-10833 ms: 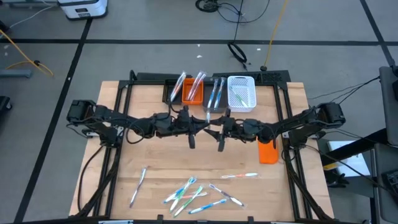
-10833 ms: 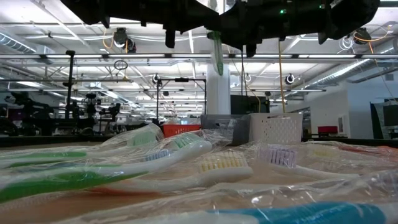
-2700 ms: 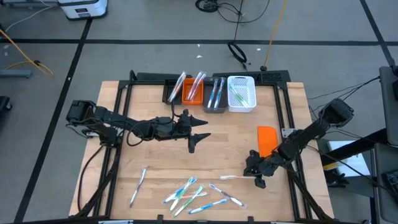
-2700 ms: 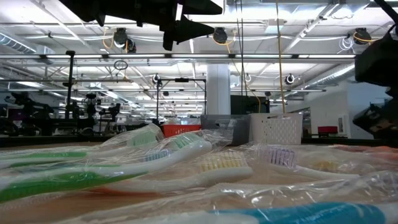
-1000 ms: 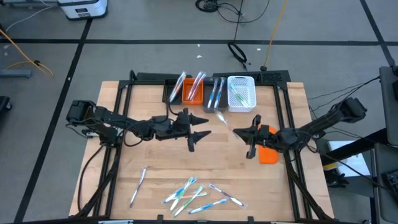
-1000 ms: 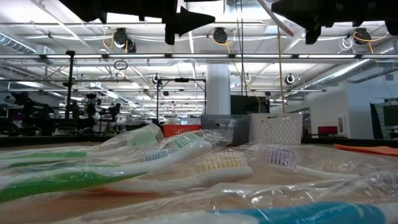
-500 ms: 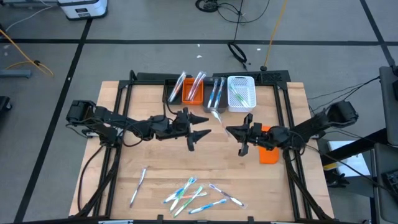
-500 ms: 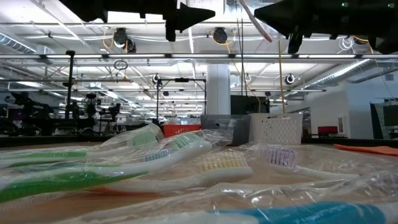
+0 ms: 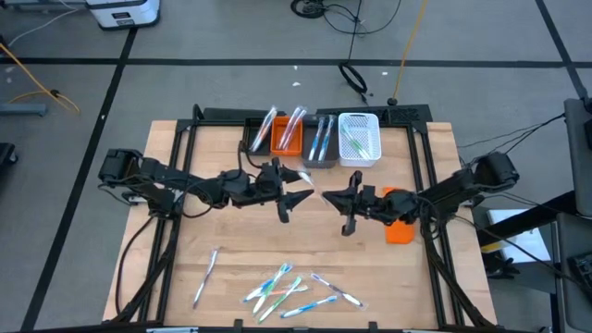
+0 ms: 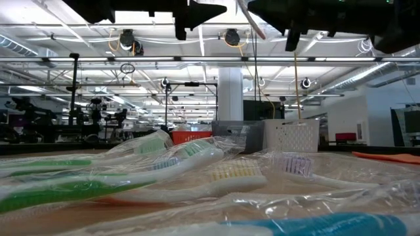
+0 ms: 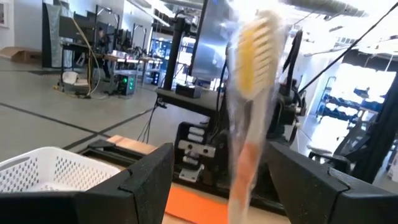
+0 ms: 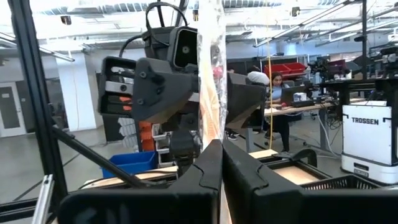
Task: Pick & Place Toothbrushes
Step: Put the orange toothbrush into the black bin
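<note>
Toothbrush (image 12: pixel 210 68) in clear wrap was pinched in my right gripper (image 9: pixel 335 196), which had carried it up from the loose pile (image 9: pixel 282 289) to mid-table, tip entering my left gripper (image 9: pixel 303 193), fingers spread. I judged a handover imminent.

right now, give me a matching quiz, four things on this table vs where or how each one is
1 left gripper
2 right gripper
3 white basket
4 orange block

A shut on the wrapped toothbrush
B far edge, beside the grey bin
C open, mid-table
D flat on the right side of the table

Pairs: 1-C, 2-A, 3-B, 4-D
</note>
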Tool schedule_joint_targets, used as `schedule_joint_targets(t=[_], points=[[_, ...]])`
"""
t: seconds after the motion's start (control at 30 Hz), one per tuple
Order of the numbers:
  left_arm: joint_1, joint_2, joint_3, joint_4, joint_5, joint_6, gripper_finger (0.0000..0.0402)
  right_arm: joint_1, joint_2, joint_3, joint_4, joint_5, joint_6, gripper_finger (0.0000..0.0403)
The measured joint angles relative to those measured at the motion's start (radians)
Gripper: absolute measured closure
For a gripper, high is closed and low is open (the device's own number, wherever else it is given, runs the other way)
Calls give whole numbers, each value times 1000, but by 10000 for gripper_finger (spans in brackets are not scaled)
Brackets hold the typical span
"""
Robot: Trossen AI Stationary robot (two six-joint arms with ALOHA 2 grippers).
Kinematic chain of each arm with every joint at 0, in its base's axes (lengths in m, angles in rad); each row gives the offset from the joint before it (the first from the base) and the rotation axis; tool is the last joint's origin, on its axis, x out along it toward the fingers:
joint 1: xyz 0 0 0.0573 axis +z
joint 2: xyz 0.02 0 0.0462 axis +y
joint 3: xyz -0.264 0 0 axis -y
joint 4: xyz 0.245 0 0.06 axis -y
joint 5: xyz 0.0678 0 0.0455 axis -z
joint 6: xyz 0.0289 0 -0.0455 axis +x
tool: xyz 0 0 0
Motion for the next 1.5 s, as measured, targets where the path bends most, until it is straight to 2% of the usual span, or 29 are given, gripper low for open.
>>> schedule_joint_targets(t=[0.27, 0.37, 0.47, 0.7, 0.77, 1.23, 1.33, 1.5], points=[[0, 0, 0, 17, 0, 0, 143, -5, 52, 44, -1, -1, -14, 403], [0, 0, 0, 16, 0, 0, 162, -7, 54, 46, -3, -3, -14, 403], [0, 0, 0, 13, 0, 0, 209, -7, 54, 46, -1, 3, -14, 403], [0, 0, 0, 5, 10, 8, 361, -7, 54, 46, -9, 4, -14, 403], [-1, 0, 0, 4, 11, 18, 389, -7, 54, 46, -12, 4, -14, 403], [-4, 0, 0, -23, 11, 18, 397, -6, 54, 46, -23, 5, -48, 399], [-4, 0, 0, -38, 18, 18, 398, -6, 54, 46, -17, 4, -59, 378], [-4, 0, 0, -59, 20, 18, 399, -6, 53, 46, -17, 4, -68, 306]])
